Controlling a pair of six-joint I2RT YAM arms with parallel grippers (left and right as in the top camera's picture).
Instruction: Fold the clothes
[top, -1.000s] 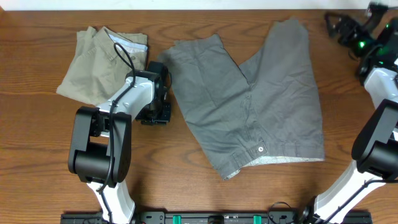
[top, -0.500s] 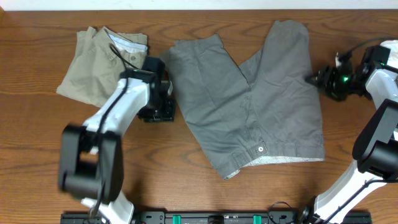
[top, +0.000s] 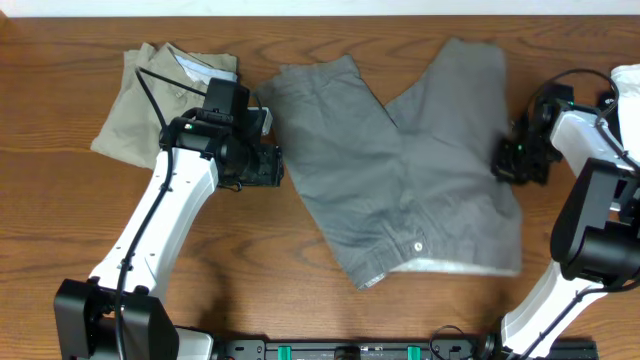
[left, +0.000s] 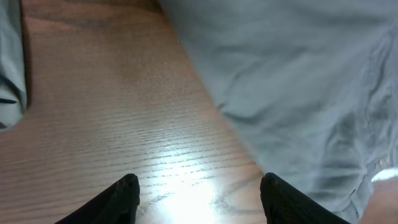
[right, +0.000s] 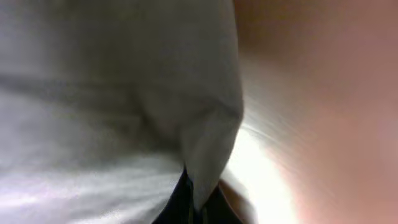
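The mid-grey shorts (top: 400, 160) lie spread flat in the middle of the table, waistband button (top: 418, 242) toward the front. An olive-khaki pair (top: 160, 100) sits folded at the back left. My left gripper (top: 268, 165) hangs open at the grey pair's left edge. In the left wrist view the left gripper (left: 199, 190) has bare wood between its fingertips (left: 127, 190), with the grey shorts (left: 298, 81) just to the right. My right gripper (top: 508, 160) is shut on the grey pair's right edge. The right wrist view shows a fold of grey shorts (right: 211, 137) pinched in the right gripper (right: 198, 205).
The wooden table (top: 60, 200) is bare at the front left. A strip of cloth (left: 9, 62) shows at the left edge of the left wrist view. A black rail (top: 350, 350) runs along the table's front edge.
My right gripper came in from the back right corner to the grey shorts' right edge and shut on it. My left gripper opened wider and slid slightly right toward the shorts.
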